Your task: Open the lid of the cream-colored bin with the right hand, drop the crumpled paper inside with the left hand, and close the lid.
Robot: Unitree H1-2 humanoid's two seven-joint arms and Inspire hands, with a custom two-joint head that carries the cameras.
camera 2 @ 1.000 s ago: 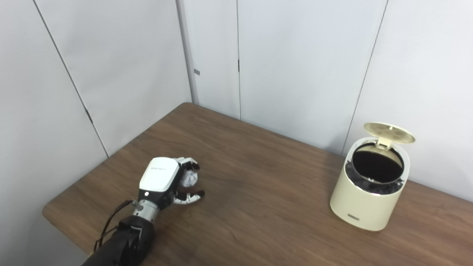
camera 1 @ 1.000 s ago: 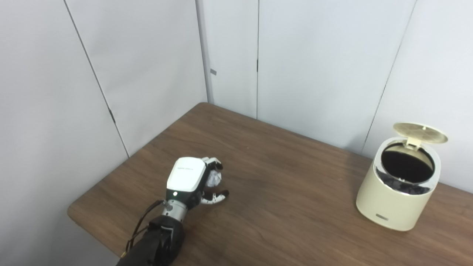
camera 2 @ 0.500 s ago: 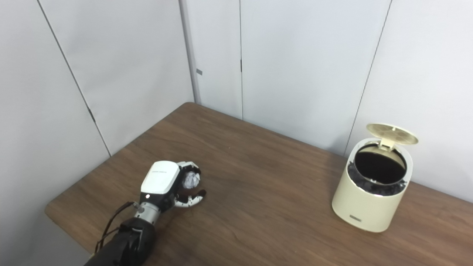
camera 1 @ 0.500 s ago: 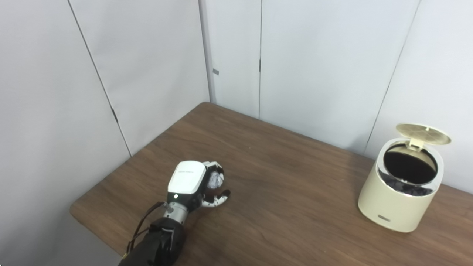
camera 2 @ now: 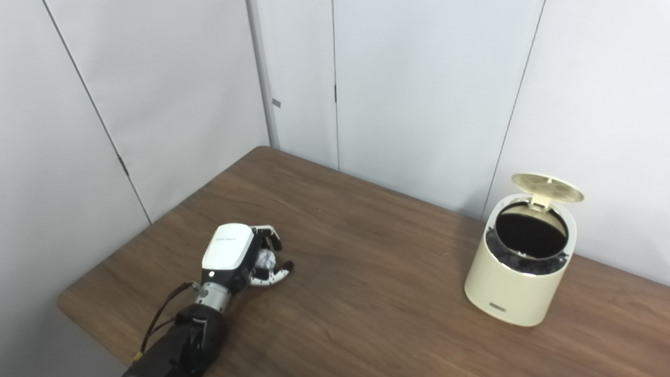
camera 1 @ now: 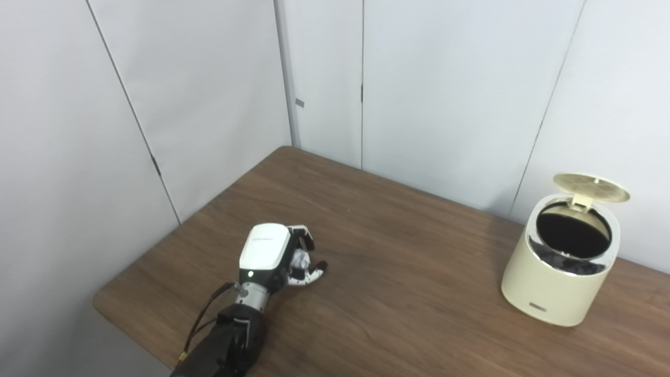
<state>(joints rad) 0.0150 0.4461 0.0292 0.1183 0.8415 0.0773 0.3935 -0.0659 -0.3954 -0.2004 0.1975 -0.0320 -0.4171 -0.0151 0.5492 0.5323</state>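
Observation:
My left hand [camera 1: 272, 256] rests low over the left part of the wooden table [camera 1: 408, 262], its fingers curled around a white crumpled paper ball [camera 1: 299, 258]; the ball also shows in the right eye view [camera 2: 265, 259]. The cream-colored bin [camera 1: 555, 285] stands at the right side of the table. Its round lid [camera 1: 591, 188] is tipped up at the back, showing the dark inside lined with a black bag. My right hand is not in view.
White wall panels [camera 1: 445, 89] rise close behind the table and the bin. The table's left edge [camera 1: 131, 314] lies just left of my left arm [camera 1: 225, 345]. Bare wood lies between my hand and the bin.
My left hand's fingers have closed more tightly around the paper ball, hiding more of it. The whole picture shifted slightly as the camera moved. The bin and its lid stay as they were.

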